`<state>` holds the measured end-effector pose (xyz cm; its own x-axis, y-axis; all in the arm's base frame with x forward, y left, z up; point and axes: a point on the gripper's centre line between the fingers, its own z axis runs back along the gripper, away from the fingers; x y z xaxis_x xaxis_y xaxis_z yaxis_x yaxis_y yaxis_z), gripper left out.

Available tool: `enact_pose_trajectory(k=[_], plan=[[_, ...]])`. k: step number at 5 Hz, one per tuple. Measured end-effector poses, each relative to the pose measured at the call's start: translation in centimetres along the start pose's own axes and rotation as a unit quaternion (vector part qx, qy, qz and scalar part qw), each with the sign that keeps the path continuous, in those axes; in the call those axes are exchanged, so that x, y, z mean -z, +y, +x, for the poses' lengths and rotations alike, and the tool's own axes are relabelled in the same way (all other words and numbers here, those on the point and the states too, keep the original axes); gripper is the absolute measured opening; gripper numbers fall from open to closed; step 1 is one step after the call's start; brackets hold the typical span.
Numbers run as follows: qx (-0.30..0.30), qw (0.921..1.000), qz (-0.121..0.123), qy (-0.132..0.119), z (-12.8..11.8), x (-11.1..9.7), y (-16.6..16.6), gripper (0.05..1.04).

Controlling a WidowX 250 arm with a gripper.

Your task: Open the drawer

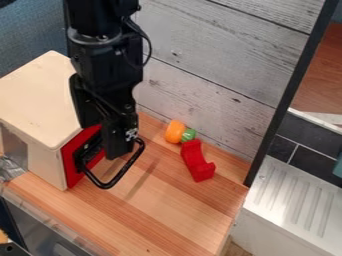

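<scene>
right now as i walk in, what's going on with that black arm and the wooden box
The black robot arm is over the box, its end effector down beside the looped handle on the red drawer front. I can't tell if it grips the handle. The drawer looks shut. A red curved block and an orange-and-green piece lie off to the side.

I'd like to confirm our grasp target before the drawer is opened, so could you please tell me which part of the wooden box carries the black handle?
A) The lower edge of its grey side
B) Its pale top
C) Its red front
C: the looped black handle juts out from the red front of the wooden box, over the wooden counter.
</scene>
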<state>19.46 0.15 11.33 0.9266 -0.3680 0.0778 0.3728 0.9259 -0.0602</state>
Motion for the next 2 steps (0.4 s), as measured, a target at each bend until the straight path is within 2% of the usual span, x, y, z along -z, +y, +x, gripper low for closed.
enact_pose_trajectory(k=[1, 2], plan=[[0.001, 0.9999, -0.012, 0.002, 0.0, 0.5, -0.3, 0.999], [-0.019, 0.9972, -0.061, -0.039, 1.3, 2.1, -0.4, 0.999]])
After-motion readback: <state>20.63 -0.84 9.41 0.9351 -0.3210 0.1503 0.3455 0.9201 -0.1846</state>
